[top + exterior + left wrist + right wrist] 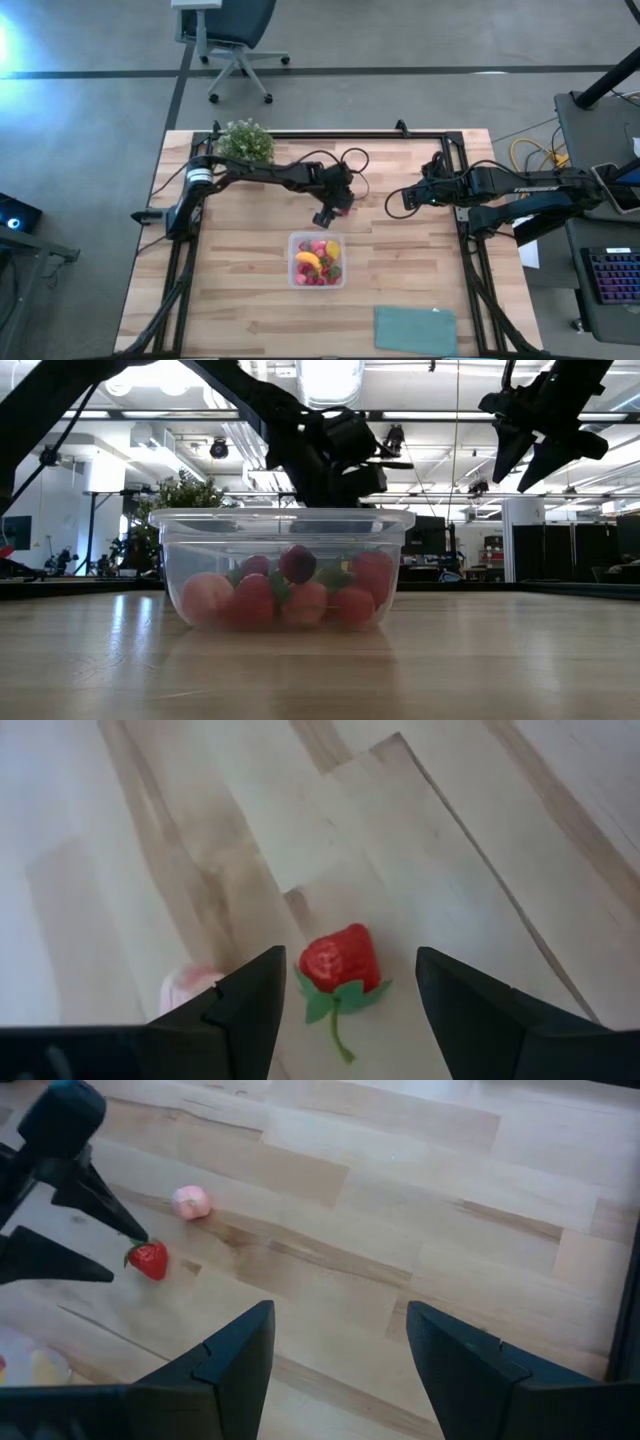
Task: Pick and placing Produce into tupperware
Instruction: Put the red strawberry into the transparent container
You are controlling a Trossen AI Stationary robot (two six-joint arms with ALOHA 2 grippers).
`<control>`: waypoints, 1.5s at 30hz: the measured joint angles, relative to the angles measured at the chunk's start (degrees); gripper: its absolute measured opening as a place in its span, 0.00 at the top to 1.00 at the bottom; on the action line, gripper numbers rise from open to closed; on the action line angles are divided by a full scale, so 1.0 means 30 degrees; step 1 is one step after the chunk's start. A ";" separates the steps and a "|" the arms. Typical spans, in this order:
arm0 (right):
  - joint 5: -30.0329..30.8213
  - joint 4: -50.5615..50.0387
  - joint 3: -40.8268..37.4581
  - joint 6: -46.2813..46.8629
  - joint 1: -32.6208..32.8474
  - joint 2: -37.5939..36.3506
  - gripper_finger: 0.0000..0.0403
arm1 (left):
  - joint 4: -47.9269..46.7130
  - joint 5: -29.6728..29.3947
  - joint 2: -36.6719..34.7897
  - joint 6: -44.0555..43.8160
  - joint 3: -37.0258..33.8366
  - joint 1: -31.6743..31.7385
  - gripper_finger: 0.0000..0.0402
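The clear tupperware [317,260] stands near the table's middle and holds several red, pink and yellow toy fruits [290,592]. Beyond its far side a red strawberry [340,960] with a green stem lies on the wood, and a pale pink fruit [191,1202] lies close by. My left gripper [345,1010] hangs open over the strawberry, slanting down, one finger on either side of it and apart from it. My right gripper [340,1365] waits open above the table's right part [398,202], with nothing between its fingers.
A bushy green potted plant [245,141] stands at the far left corner. A flat teal rectangle [415,328] lies at the near right edge. A black frame rail [440,135] runs along the far edge. Bare wood lies between the two grippers.
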 joint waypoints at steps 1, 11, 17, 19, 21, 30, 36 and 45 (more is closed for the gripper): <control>0.0000 0.0000 0.0000 0.0014 0.0000 0.0000 0.46 | 0.0008 0.0014 0.0101 0.0014 0.0073 0.0000 0.48; 0.0000 0.0000 0.0000 0.0495 0.0000 0.0007 0.46 | -0.0108 -0.0015 0.1631 -0.0008 0.1123 0.0037 0.48; -0.0007 0.0003 0.0000 0.0625 0.0000 0.0005 0.46 | -0.0226 -0.0360 0.1689 -0.0044 0.1263 0.0213 0.49; -0.0007 0.0007 0.0000 0.0634 0.0000 0.0000 0.46 | -0.0534 -0.0379 0.1689 -0.0044 0.1274 0.0287 0.52; -0.0007 0.0007 0.0000 0.0634 0.0000 0.0000 0.46 | -0.0824 -0.0437 0.1689 -0.0051 0.1252 0.0306 0.55; -0.0007 0.0007 0.0000 0.0488 0.0000 0.0000 0.46 | -0.0830 -0.0408 0.1689 -0.0051 0.1238 0.0291 0.67; -0.0007 0.0000 0.0000 0.0466 0.0001 0.0003 0.46 | -0.1144 -0.0529 0.1689 -0.0059 0.1451 0.0291 0.67; -0.0015 0.0000 0.0000 0.0401 0.0000 0.0005 0.46 | -0.3399 -0.1188 -0.0672 -0.2899 0.2798 0.0255 0.68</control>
